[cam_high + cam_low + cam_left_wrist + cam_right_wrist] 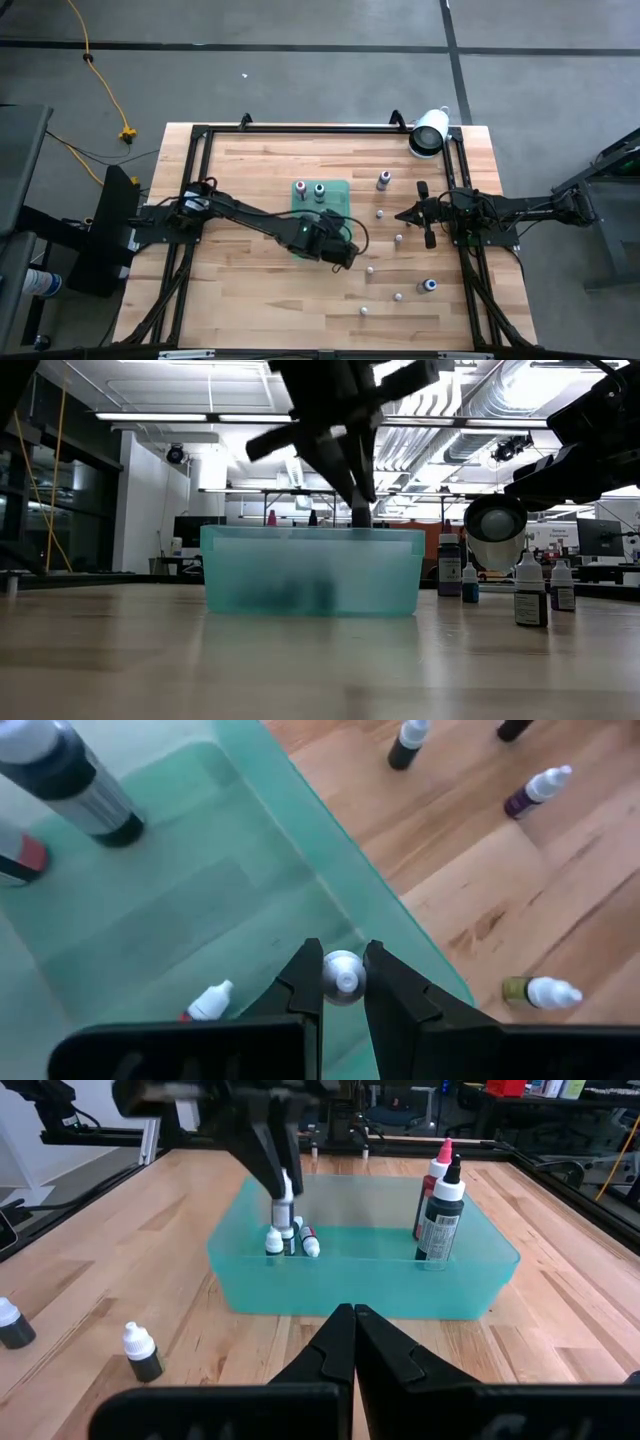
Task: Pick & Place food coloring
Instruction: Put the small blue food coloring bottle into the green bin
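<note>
— Where the high view looks down, how do the arms lie?
— The left arm reaches out to the green tray (322, 192), its left gripper (335, 250) at the tray's near corner. The right arm waits at the table's right edge, right gripper (404, 214) pointing toward the tray. Small bottles (399, 239) stand scattered on the wood between them.

— And the low view?
— The left arm drops from above, its fingers (356, 488) pointing down into the tray (310, 570). More bottles (531, 592) stand on the table to its right.

— The left wrist view?
— The fingers (300, 985) stand slightly apart, clamped on a small white-capped bottle (342, 975) over the tray's floor (190, 890), by its wall. Another small bottle (208, 1003) lies just beside.

— The right wrist view?
— Its own fingers (352, 1342) are pressed together, empty, facing the tray (360, 1275). Inside, two tall bottles (438, 1215) stand at one end; the left arm holds its bottle (284, 1215) upright above three small ones (290, 1242).
</note>
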{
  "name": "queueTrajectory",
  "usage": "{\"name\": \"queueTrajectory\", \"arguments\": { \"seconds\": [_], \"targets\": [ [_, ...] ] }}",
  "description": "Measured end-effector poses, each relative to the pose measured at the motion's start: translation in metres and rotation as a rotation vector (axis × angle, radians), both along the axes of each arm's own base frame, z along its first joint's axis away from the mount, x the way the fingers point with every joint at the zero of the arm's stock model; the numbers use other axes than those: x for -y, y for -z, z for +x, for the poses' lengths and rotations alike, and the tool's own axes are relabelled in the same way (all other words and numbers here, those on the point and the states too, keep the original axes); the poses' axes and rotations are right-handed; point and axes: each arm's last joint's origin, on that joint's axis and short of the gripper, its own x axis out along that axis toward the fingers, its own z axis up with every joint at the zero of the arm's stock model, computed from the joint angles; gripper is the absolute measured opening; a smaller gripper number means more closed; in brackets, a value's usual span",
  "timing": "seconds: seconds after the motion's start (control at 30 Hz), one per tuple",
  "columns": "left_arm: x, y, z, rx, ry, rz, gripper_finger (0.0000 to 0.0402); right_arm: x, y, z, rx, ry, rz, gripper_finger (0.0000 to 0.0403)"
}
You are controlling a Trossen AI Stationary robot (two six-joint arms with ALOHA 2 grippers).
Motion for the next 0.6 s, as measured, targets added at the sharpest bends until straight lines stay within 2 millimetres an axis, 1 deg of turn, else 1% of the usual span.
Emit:
{"name": "queueTrajectory", "arguments": {
  "seconds": [0.13, 0.2, 0.4, 0.6],
  "targets": [
    [-0.003, 0.019, 0.004, 0.022, -0.045, -0.027, 0.0037, 0.000, 0.000, 0.000, 0.000, 0.000, 0.000, 0.0000],
    [-0.003, 0.028, 0.006, 0.001, -0.050, -0.033, 0.0037, 0.000, 0.000, 0.000, -0.001, 0.000, 0.000, 0.0000],
    [-0.002, 0.049, 0.016, 0.000, -0.052, -0.055, 0.0037, 0.000, 0.000, 0.000, 0.000, 0.000, 0.000, 0.0000],
    [-0.002, 0.052, 0.017, 0.004, -0.066, -0.063, 0.0037, 0.000, 0.000, 0.000, -0.001, 0.000, 0.000, 0.0000]
  ]
}}
